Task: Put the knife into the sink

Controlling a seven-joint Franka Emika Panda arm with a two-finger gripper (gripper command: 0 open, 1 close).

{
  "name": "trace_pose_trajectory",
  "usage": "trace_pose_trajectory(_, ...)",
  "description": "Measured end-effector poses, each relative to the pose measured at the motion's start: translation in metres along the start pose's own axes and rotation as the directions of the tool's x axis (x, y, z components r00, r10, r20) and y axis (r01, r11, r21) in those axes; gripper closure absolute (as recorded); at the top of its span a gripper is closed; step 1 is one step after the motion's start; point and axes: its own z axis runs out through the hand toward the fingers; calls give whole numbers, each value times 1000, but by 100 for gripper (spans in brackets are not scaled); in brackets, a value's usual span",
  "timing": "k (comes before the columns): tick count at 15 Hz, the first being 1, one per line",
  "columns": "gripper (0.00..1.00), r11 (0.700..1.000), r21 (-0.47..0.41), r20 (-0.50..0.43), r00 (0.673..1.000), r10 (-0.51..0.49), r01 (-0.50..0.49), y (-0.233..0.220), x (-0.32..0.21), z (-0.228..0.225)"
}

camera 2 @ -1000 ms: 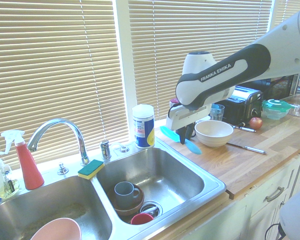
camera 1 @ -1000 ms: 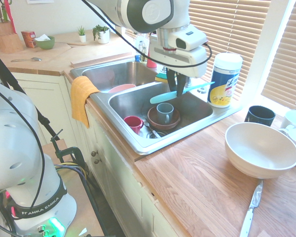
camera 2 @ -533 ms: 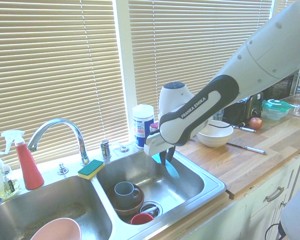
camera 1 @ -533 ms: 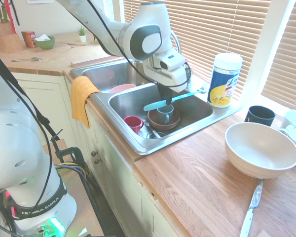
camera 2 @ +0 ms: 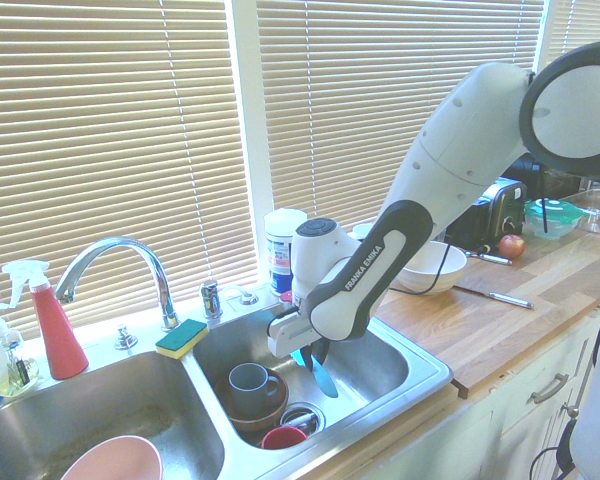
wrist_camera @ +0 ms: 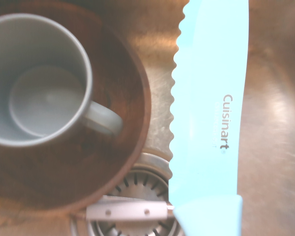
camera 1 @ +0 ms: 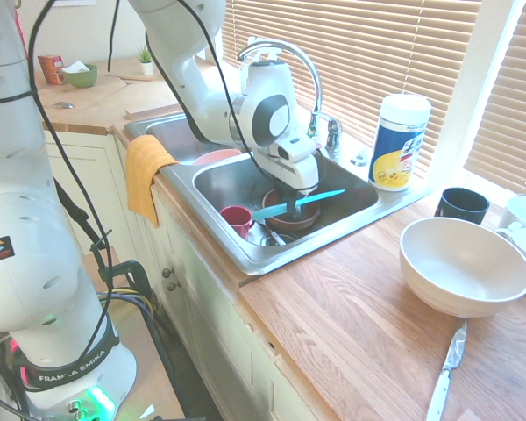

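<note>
Now the gripper has its jaws clenched on the knife, held level inside the sink, its length lying beside the brown bowl and drain.
</note>
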Motion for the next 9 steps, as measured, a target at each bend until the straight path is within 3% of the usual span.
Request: trace_pose_trajectory(9, 100, 1000, -20, 41, 999, 19, -18, -8, 3, 72)
